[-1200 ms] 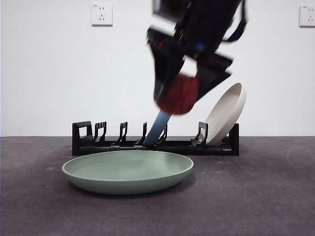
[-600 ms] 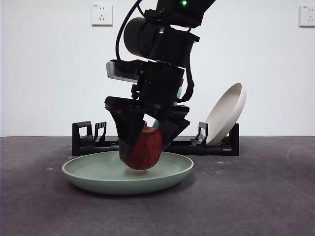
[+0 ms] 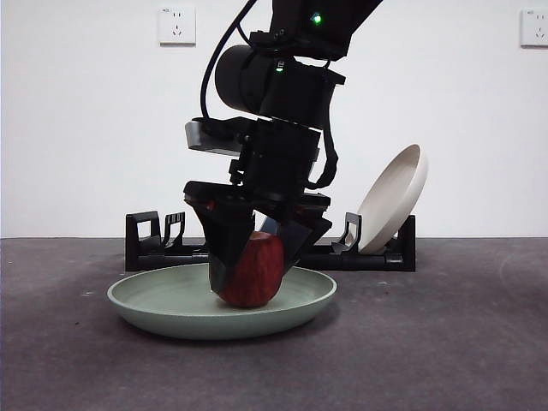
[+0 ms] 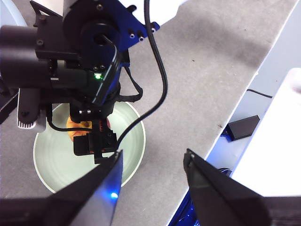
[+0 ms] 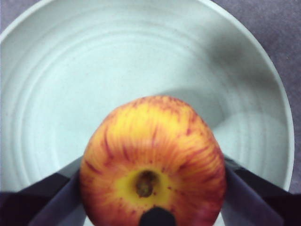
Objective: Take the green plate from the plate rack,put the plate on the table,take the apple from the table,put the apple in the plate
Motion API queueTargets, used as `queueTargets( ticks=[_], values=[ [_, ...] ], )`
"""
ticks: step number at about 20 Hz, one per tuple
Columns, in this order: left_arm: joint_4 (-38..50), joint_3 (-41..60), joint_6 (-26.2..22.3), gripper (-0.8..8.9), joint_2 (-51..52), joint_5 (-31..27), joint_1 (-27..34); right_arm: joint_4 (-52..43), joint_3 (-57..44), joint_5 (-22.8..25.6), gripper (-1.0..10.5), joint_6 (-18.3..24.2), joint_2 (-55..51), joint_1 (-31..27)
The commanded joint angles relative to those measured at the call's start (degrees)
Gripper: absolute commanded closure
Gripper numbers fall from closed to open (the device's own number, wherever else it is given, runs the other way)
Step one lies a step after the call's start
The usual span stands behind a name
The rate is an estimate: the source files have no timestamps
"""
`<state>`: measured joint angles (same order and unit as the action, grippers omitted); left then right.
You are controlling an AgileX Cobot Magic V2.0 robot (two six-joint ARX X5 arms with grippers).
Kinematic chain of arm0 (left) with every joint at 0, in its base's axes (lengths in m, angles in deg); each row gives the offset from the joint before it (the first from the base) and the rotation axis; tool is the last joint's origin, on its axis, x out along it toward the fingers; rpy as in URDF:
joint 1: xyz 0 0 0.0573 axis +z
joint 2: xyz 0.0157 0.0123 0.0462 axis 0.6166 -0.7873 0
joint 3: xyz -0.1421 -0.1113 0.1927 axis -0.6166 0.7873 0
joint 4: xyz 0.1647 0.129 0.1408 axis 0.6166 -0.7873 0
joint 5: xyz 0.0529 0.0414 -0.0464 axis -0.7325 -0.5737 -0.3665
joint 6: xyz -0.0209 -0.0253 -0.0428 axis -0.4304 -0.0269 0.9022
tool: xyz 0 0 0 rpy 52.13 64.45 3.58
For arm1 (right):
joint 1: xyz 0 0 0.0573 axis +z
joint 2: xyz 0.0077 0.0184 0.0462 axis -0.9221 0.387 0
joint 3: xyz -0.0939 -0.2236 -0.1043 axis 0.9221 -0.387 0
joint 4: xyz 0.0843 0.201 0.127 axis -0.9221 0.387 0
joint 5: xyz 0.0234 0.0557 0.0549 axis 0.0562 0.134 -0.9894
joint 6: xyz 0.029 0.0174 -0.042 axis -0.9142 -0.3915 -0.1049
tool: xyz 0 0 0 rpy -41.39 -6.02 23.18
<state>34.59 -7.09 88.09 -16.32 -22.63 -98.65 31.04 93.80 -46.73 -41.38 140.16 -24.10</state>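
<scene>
The green plate (image 3: 145, 312) lies flat on the dark grey table (image 3: 445, 342) in front of the plate rack (image 3: 154, 244). My right gripper (image 3: 253, 270) reaches down into the plate, shut on the red apple (image 3: 257, 278), which sits at or just above the plate's floor. In the right wrist view the apple (image 5: 153, 160) shows stem-up between the jaws of the right gripper (image 5: 153, 197), over the plate (image 5: 117, 61). My left gripper (image 4: 153, 160) is open and empty, high above the table, looking down on the plate (image 4: 134, 136) and the right arm (image 4: 80, 61).
A cream-white plate (image 3: 394, 201) leans in the rack's right end. The rack's left slots stand empty. A table edge (image 4: 235, 113) runs diagonally in the left wrist view, with a black box (image 4: 242, 127) on the floor beyond it.
My right gripper has come down from above the rack with the apple, moved left, and lowered it into the green plate. The plate and rack have not moved.
</scene>
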Motion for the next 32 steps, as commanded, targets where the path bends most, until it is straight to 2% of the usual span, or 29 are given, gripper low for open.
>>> queueTargets(
  ticks=[1, 4, 5, 13, 20, 23, 26, 28, 32],
  values=[
    [-0.11, -0.11, 0.59, 5.93, 0.02, -0.04, -0.2, 0.24, -0.24, -0.02, 8.1, 0.0, 1.38, 0.22],
    [-0.09, -0.11, 0.59, 5.93, 0.02, -0.17, -0.17, 0.31, -0.24, -0.04, 3.8, -0.2, 1.16, 0.24],
    [-0.07, -0.11, 0.57, 5.93, 0.02, -0.2, -0.2, 0.28, -0.22, -0.02, 3.3, -0.28, 1.03, 0.24],
    [-0.07, -0.11, 0.57, 5.93, 0.02, -0.24, -0.17, 2.67, -0.15, 0.35, 3.3, -0.39, -6.99, 0.22],
    [-0.46, -0.11, 0.33, 5.93, 0.02, -0.39, -0.09, 26.82, -0.15, -0.11, 3.5, -1.46, -24.74, 0.13],
    [-0.5, -0.11, 0.35, 5.93, 0.02, -0.37, -0.09, 33.44, -0.15, -1.99, 3.6, -3.82, -33.38, 0.13],
    [-0.57, -0.11, 0.37, 5.93, 0.02, -0.37, -0.09, 37.57, -0.15, -7.69, 4.9, -3.82, -42.23, 0.13],
    [-1.27, -0.11, 0.37, 5.93, 0.02, -0.37, -0.09, 38.69, -0.15, -7.56, 5.0, -4.28, -47.47, 0.13],
    [-2.6, -0.11, 0.37, 5.94, 0.02, -0.35, -0.09, 39.45, -0.17, -7.61, 7.5, -5.97, -54.9, 0.13]
  ],
)
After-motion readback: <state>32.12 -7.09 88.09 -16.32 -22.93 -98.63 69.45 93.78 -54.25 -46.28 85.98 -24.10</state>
